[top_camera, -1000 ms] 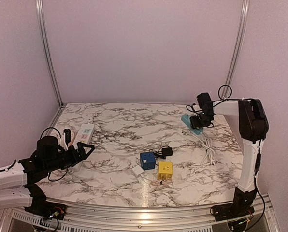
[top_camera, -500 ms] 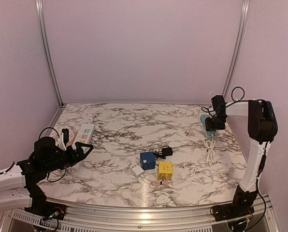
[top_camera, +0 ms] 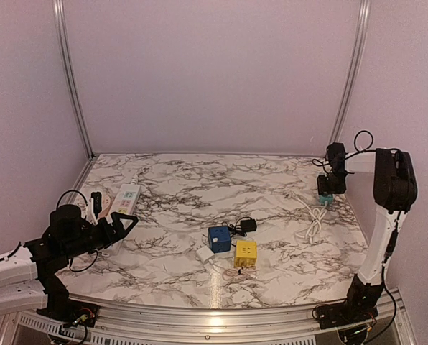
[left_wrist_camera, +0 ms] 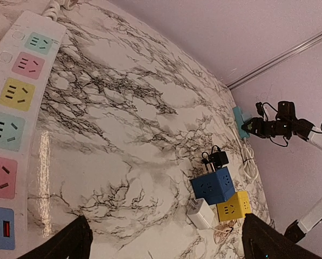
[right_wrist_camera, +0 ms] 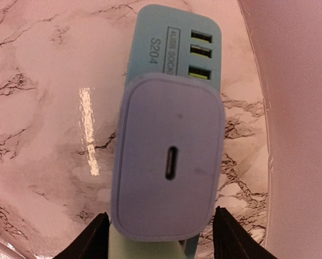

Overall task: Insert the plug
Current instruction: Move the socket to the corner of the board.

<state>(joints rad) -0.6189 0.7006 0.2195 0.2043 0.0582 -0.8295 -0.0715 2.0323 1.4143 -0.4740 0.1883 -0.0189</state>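
Note:
My right gripper (top_camera: 328,188) (right_wrist_camera: 161,234) is at the far right of the table, shut on a pale lavender charger (right_wrist_camera: 169,162) with a USB-C port. The charger sits on a teal power strip (right_wrist_camera: 177,48) (top_camera: 324,195), whose USB ports show beyond it. My left gripper (top_camera: 125,226) is open and empty, above the left of the table beside a long white power strip (top_camera: 126,198) (left_wrist_camera: 15,108) with coloured sockets. Its fingertips (left_wrist_camera: 69,243) stand wide apart in the left wrist view.
A blue socket cube (top_camera: 218,238) (left_wrist_camera: 212,185), a yellow socket cube (top_camera: 245,252) (left_wrist_camera: 234,205), a white charger (top_camera: 205,254) (left_wrist_camera: 201,213) and a black plug (top_camera: 248,226) lie mid-table. A coiled white cable (top_camera: 313,223) trails from the teal strip. The side wall is close on the right.
My right gripper has moved right toward the side wall, taking the teal strip and charger with it. The left arm has barely shifted.

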